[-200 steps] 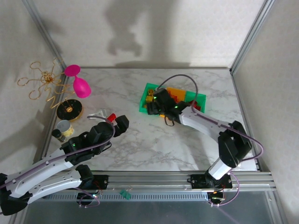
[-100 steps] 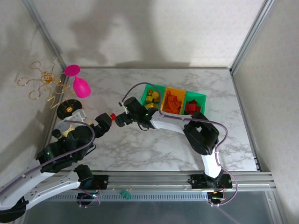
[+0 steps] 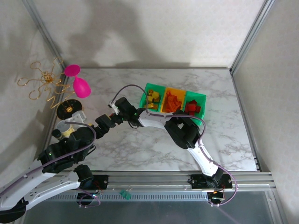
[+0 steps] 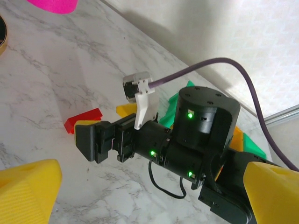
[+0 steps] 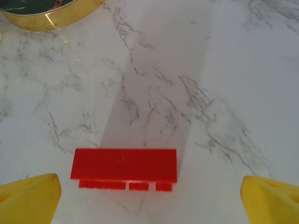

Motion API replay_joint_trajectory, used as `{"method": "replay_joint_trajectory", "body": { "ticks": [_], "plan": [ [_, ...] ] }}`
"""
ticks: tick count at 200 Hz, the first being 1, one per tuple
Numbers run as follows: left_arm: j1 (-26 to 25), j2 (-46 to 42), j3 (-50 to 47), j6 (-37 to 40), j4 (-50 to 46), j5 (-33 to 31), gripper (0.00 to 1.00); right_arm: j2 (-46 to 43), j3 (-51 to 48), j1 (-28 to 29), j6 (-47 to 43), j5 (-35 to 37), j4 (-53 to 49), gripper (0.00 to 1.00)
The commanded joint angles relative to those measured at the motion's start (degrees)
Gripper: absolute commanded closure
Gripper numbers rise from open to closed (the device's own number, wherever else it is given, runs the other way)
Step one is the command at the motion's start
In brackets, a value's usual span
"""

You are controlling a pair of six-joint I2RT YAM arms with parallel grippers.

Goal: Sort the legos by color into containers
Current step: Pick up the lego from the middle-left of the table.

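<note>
Right gripper [image 5: 149, 198] gapes over oblong red lego [image 5: 124, 165].

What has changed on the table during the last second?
The right hand swung left, away from the bins, and is now open above the red brick, which lies on the table. The left hand pulled back from that brick, open and empty. The bins and the pink goblet stayed in place.
</note>
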Motion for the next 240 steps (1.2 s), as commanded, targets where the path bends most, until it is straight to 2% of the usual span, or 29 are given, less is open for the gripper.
{"method": "replay_joint_trajectory", "body": {
  "ticks": [1, 90, 136, 160, 240],
  "plan": [
    [0.4, 0.8, -0.9, -6.4, -3.0, -3.8, 0.00, 2.9, 3.6, 0.9, -1.5, -0.4, 0.1, 0.01],
    [0.5, 1.7, -1.7, -7.4, -2.3, -3.8, 0.00, 9.6, 11.7, 2.3, -3.0, -0.8, -3.4, 0.01],
    [0.5, 1.5, -2.0, -7.8, -2.3, -3.8, 0.00, 10.7, 12.2, 4.1, -1.8, 5.4, -2.9, 0.02],
    [0.5, 1.3, -2.0, -7.8, -2.5, -3.7, 0.00, 10.9, 12.1, 4.0, -1.0, 7.3, -2.9, 0.08],
    [0.5, 1.4, -2.0, -7.2, -1.9, -3.5, 0.00, 8.7, 11.4, 3.9, 1.0, 11.4, -2.8, 0.38]
  ]
}}
